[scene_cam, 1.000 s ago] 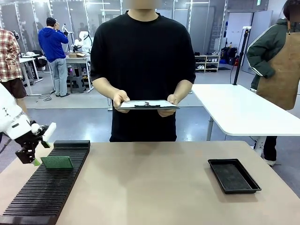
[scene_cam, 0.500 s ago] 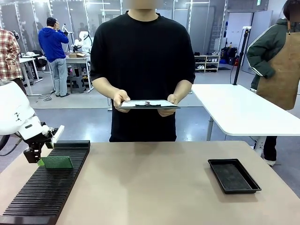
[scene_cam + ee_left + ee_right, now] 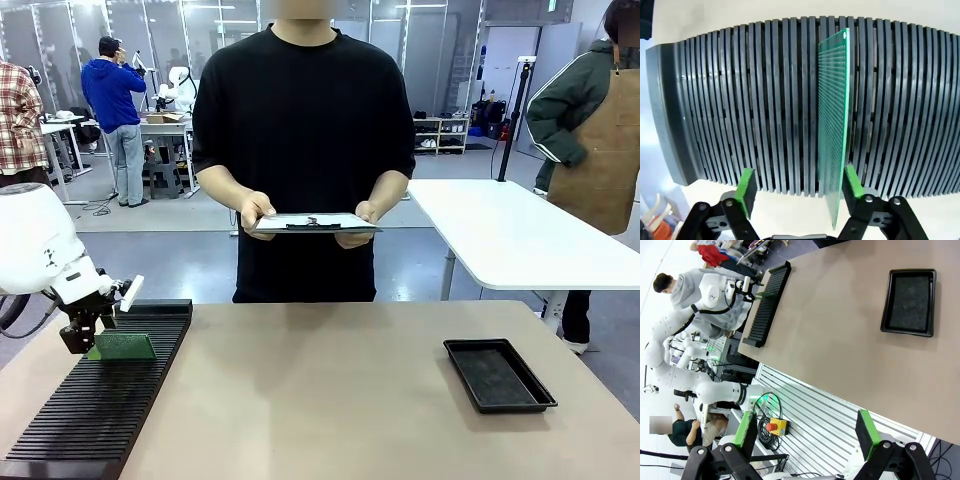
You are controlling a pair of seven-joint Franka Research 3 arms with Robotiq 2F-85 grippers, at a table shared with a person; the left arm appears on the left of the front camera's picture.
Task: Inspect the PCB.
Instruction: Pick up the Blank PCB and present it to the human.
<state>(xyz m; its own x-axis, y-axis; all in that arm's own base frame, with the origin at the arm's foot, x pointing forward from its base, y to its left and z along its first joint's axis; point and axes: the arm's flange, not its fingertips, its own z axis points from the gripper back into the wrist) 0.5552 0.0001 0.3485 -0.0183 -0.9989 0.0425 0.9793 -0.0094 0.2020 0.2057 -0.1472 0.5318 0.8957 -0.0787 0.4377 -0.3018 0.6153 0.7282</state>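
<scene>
The PCB [image 3: 832, 120] stands on edge in the slotted rack [image 3: 740, 100] at the bench's [image 3: 330, 400] left end. It runs 6 to 12 o'clock from the left tool [image 3: 799, 185], whose pads stand apart astride its near edge. The right tool [image 3: 805, 432], spread and empty, hangs well apart.

A robotics lab in an open hall. Well behind the person's hands [image 3: 258, 210] stand glass partitions [image 3: 60, 40] and a bench [image 3: 160, 128] with a white robot [image 3: 180, 85], where a worker in blue [image 3: 115, 110] stands. Beside the hands is a white table [image 3: 520, 240] — beyond it, shelves [image 3: 440, 135].
</scene>
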